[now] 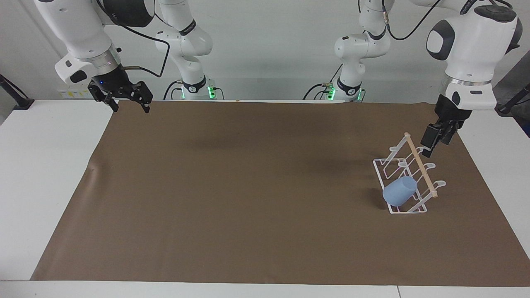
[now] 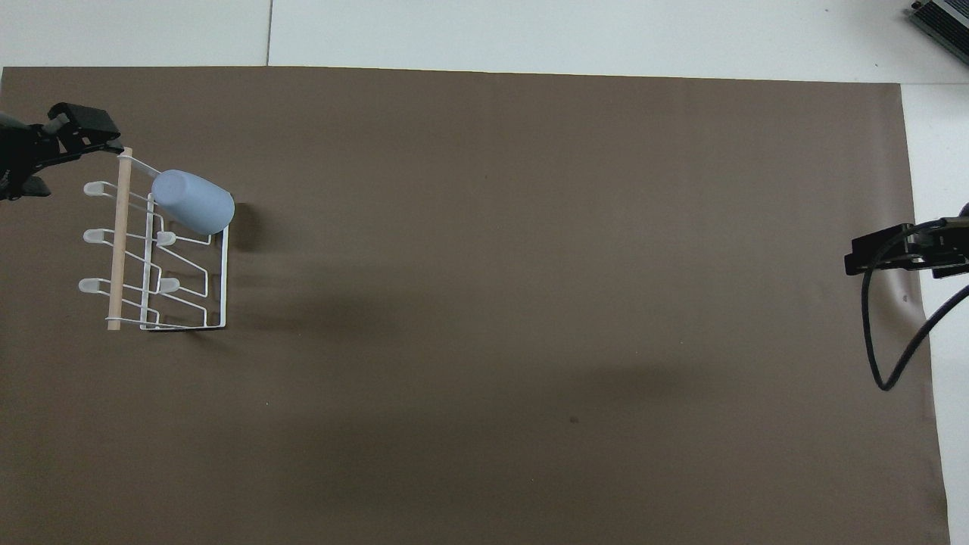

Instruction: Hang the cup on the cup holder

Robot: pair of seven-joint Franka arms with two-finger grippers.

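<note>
The cup (image 1: 399, 191) hangs on the cup holder (image 1: 408, 174); both tools (image 1: 432, 138) (image 1: 124, 97) released, empty.

The cup (image 1: 399, 191) is plain pale blue, and the cup holder (image 1: 408, 174) is white wire with a light wooden rod (image 1: 420, 165). A plain brown mat (image 1: 248, 186) covers the white counter (image 1: 45, 165). Both arms are white with black grippers.

The cup (image 1: 399, 191) hung tilted on a prong of the cup holder (image 1: 408, 174), which stood on the mat (image 1: 248, 186) toward the left arm's end of the desk (image 1: 41, 165).
</note>
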